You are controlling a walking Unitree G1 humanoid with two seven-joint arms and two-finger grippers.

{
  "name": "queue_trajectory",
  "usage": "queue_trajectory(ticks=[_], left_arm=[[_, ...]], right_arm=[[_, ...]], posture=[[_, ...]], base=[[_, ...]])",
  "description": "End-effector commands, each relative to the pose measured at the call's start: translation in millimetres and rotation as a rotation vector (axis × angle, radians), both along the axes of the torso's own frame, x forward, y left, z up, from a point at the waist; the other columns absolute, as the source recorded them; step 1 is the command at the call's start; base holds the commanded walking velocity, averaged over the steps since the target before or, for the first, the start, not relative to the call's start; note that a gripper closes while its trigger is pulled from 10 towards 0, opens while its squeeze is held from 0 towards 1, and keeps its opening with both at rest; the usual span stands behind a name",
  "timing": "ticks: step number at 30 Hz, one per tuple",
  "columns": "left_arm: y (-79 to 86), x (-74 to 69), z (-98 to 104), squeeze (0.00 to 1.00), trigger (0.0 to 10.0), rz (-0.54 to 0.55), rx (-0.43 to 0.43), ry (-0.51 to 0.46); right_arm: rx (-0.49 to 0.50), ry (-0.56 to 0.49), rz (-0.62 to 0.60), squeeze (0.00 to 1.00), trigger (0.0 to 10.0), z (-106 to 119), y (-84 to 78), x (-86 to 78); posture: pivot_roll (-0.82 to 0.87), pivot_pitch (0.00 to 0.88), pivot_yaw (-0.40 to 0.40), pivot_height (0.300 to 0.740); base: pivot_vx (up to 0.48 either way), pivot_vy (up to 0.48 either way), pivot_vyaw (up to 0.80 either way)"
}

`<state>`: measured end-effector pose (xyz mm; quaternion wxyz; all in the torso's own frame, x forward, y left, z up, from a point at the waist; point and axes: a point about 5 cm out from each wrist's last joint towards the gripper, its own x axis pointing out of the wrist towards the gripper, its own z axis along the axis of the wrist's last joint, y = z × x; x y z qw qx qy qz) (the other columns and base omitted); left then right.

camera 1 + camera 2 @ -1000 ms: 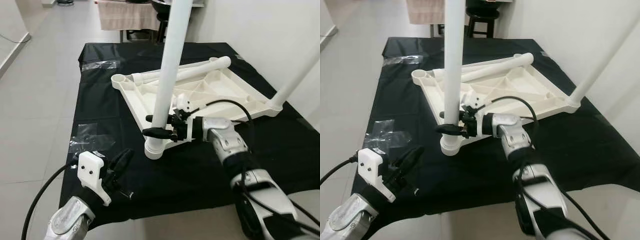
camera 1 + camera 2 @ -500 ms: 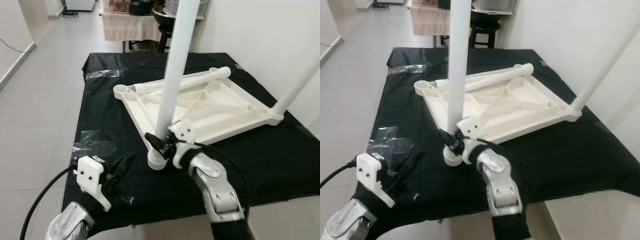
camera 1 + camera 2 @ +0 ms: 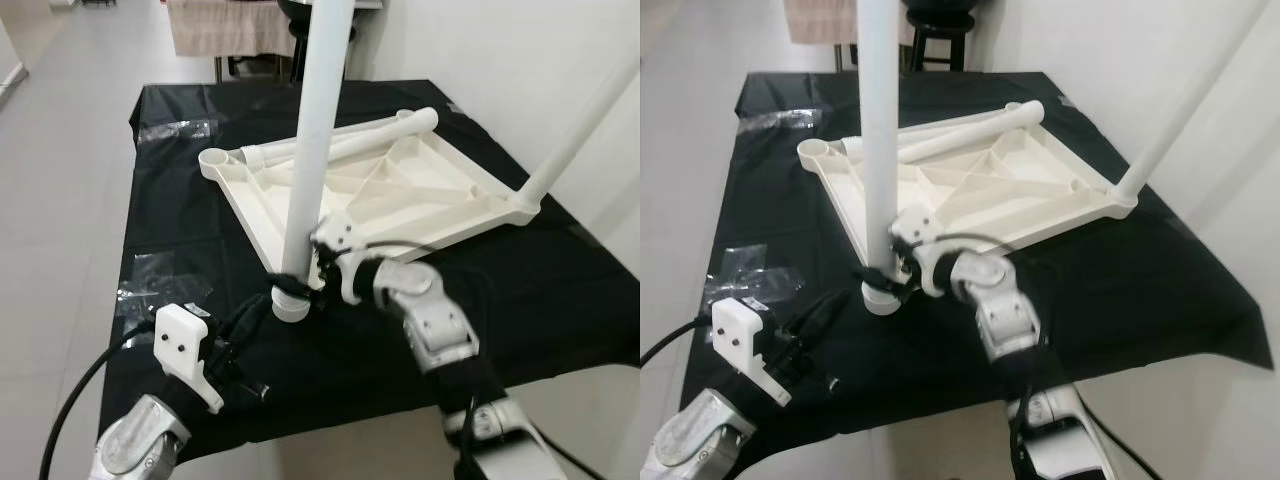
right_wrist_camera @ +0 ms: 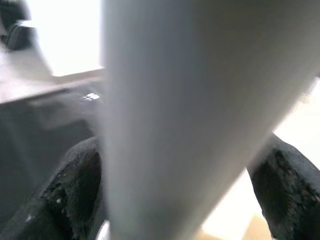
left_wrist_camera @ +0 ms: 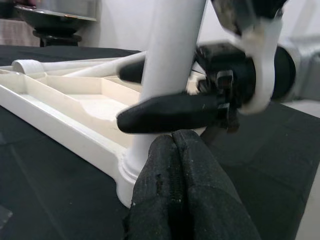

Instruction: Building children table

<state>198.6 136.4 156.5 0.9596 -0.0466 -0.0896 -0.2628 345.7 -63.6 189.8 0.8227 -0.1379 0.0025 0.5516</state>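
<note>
While both arms reach over the near edge of the bench, notes run near to far:

Left arm: low at the near left corner, forearm angled up and inward, white wrist block on top.
Left hand (image 3: 250, 312): the two black fingers (image 5: 180, 190) lie pressed together, clenched on nothing, tips just beside the foot of the upright leg; whether they touch it I cannot tell.
Right arm: comes up from the near right, elbow bent, forearm turned back toward the robot's left.
Right hand (image 3: 300, 272): fingers one on each side of the upright leg, grasping it just above its collar; the right wrist view shows a black pad (image 4: 75, 185) on either flank of the white tube.
Upright leg (image 3: 312, 150): white tube, seated in the near corner socket of the tabletop, leaning slightly, its top out of frame.
Tabletop (image 3: 420, 195): one, white, lying upside down with ribs showing, on the black cloth.
Bench (image 3: 170, 210): covered by the black cloth; clear tape patches on its left side.
Legs counted: four — one upright in the near corner, one standing in the far right corner (image 3: 580, 130), two lying loose (image 3: 350, 142) along the far edge of the tabletop.
</note>
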Motion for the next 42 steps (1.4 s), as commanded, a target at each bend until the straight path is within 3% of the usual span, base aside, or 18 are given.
queue_trajectory(ticks=[1,3,4,5,8,15,21,23,24,25,27,29,31,37,38,40,41,42], left_arm=[[-1.5,-0.1,-6,0.00,10.0,-0.012,-0.004,0.028],[-1.4,-0.1,-6,0.00,10.0,-0.012,-0.003,0.028],[-1.4,0.1,-6,0.00,10.0,-0.012,-0.003,0.029],[-1.3,0.3,-6,0.00,10.0,-0.012,-0.003,0.031],[-1.3,0.5,-7,0.00,10.0,-0.013,-0.003,0.033],[-1.7,0.2,-7,0.00,10.0,-0.015,-0.006,0.035],[-2.0,-0.9,-7,0.00,10.0,-0.016,-0.010,0.035],[-1.3,-1.6,-7,0.00,10.0,-0.017,-0.012,0.034],[-0.5,-1.8,-6,0.00,10.0,-0.018,-0.012,0.034],[-0.5,-1.8,-6,0.00,10.0,-0.018,-0.012,0.034],[1.2,-1.7,-6,0.00,10.0,-0.018,-0.012,0.035],[1.6,-1.7,-6,0.00,10.0,-0.018,-0.012,0.035],[1.8,-1.2,-7,0.00,10.0,-0.016,-0.011,0.036],[1.2,0.3,-8,0.00,10.0,-0.028,-0.011,0.037],[0.9,0.5,-7,0.00,10.0,-0.020,-0.011,0.034],[0.7,0.7,-7,0.00,10.0,-0.014,-0.011,0.032],[0.6,1.0,-7,0.00,10.0,-0.012,-0.012,0.031],[0.5,1.2,-7,0.00,10.0,-0.010,-0.012,0.030]], right_arm=[[-0.013,0.092,0.131,0.00,10.0,-3,0.7,7.5],[-0.005,0.106,0.145,0.00,10.0,-1,1.3,8.7],[-0.012,0.115,0.159,0.00,7.3,-1,1.7,10.3],[-0.018,0.133,0.174,0.00,0.2,-1,2.1,11.6],[-0.021,0.165,0.199,0.00,0.0,0,1.1,14.4],[-0.014,0.142,0.145,0.00,0.0,-1,-11.5,20.3],[-0.061,0.111,0.027,0.00,0.0,-11,-33.9,20.5],[-0.059,0.138,-0.136,0.00,0.0,-22,-45.3,17.9],[0.025,0.140,-0.434,0.00,0.0,-34,-39.4,12.5],[0.025,0.140,-0.434,0.00,0.0,-34,-39.4,12.5],[0.137,0.240,-0.663,0.00,0.0,-57,-15.5,-27.5],[0.161,0.266,-0.707,0.00,0.0,-60,-11.3,-38.7],[0.148,0.239,-0.653,0.00,0.0,-59,-5.0,-41.8],[0.090,0.126,-0.589,0.00,0.0,-46,-1.2,-23.4],[0.101,0.121,-0.565,0.00,10.0,-42,-0.2,-18.5],[0.110,0.119,-0.547,0.00,10.0,-39,0.5,-15.5],[0.131,0.123,-0.520,1.00,10.0,-32,1.4,-11.9],[0.154,0.134,-0.464,1.00,10.0,-24,3.8,-8.1]], posture=[[0.13,0.087,-0.119,0.740],[0.13,0.087,-0.119,0.740],[0.13,0.083,-0.118,0.740],[0.14,0.081,-0.118,0.740],[0.14,0.080,-0.116,0.740],[0.13,0.082,-0.116,0.740],[0.12,0.088,-0.116,0.740],[0.11,0.091,-0.121,0.740],[0.10,0.095,-0.126,0.740],[0.10,0.095,-0.126,0.740],[0.11,0.103,-0.109,0.740],[0.11,0.103,-0.109,0.740],[0.10,0.087,-0.101,0.740],[0.10,0.083,-0.115,0.740],[0.11,0.081,-0.118,0.740],[0.11,0.081,-0.118,0.740],[0.11,0.079,-0.119,0.740],[0.11,0.079,-0.119,0.740]], base=[[0.000,0.000,0.00],[0.000,0.000,0.00],[0.000,0.000,0.00],[0.000,0.000,0.00],[0.000,0.000,0.00],[0.000,0.000,0.00],[0.000,0.000,0.00],[0.000,0.000,0.00],[0.000,0.000,0.00],[0.000,0.000,0.00],[0.000,0.000,0.00],[0.000,0.000,0.00],[0.000,0.000,0.00],[0.000,0.000,0.00],[0.000,0.000,0.00],[0.000,0.000,0.00],[0.000,0.000,0.00],[0.000,0.000,0.00]])
